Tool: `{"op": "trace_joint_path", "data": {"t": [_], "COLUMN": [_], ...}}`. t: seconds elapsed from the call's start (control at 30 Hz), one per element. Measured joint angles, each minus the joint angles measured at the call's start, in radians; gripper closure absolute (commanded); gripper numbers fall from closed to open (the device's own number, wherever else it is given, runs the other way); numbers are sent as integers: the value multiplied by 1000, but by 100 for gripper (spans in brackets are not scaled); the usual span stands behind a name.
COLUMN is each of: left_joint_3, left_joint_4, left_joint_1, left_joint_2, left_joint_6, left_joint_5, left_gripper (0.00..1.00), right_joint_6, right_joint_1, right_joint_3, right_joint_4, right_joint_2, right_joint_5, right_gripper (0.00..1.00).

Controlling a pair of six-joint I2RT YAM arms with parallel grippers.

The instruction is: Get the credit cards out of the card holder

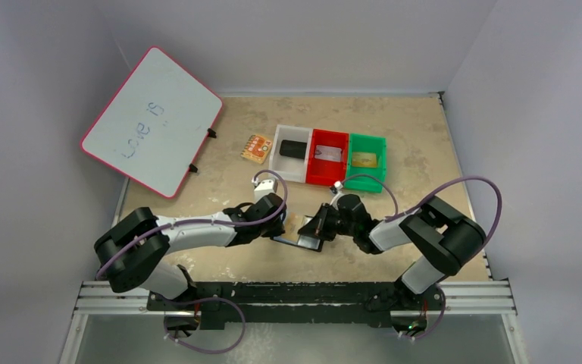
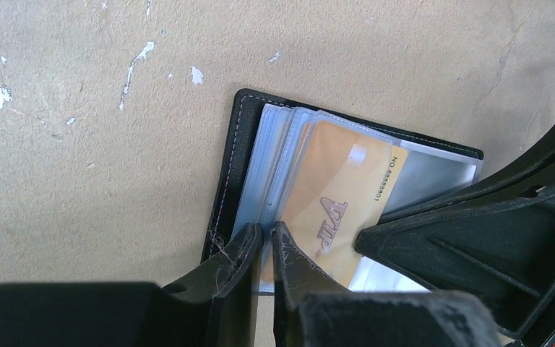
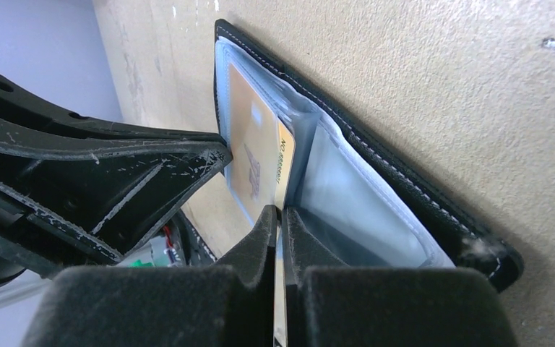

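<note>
where scuffed tan table meets pale walls, left pincer pinches card holder, right pincer gold card.

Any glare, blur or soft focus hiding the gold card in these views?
Left wrist: gold card sharp, one small bright patch, left pincer blurred; right wrist: right pincer soft, card foreshortened; top external: even light, card holder tiny.

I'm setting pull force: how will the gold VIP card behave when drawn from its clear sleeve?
The gold card looks thin and flat: probably light, stiff yet slightly bendable. Its glossy face may slip in the right gripper. The card holder only rests on the table, so it would likely drag along unless the left gripper holds it.
</note>
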Motion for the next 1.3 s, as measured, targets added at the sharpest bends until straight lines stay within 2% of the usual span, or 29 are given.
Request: {"op": "trace_joint_path", "data": {"t": [0.37,0.57,0.73,0.97,1.3], "left_joint_3": [3,3,3,5,63], "left_joint_4": [0,-4,-17,-71,-16], "left_joint_1": [-2,-2,-2,-2,-2], "left_joint_2": [4,5,-3,-89,-97], "left_joint_6": [-8,-14,-15,-7,42], "left_joint_5": [-5,-10,-18,-34,15], "left_gripper": [90,90,85,70,67], "right_joint_6": [-14,-49,-92,-142,-278], "right_joint_1": [-23,-29,-31,-36,-90], "right_joint_3": [-10,16,28,62,130], "right_joint_4": [-26,-126,-194,-259,-349], "right_joint_2": [-19,-50,-79,-79,-63], "right_joint_5": [-40,-39,-34,-34,-40], "right_gripper": [100,100,100,100,100]}}
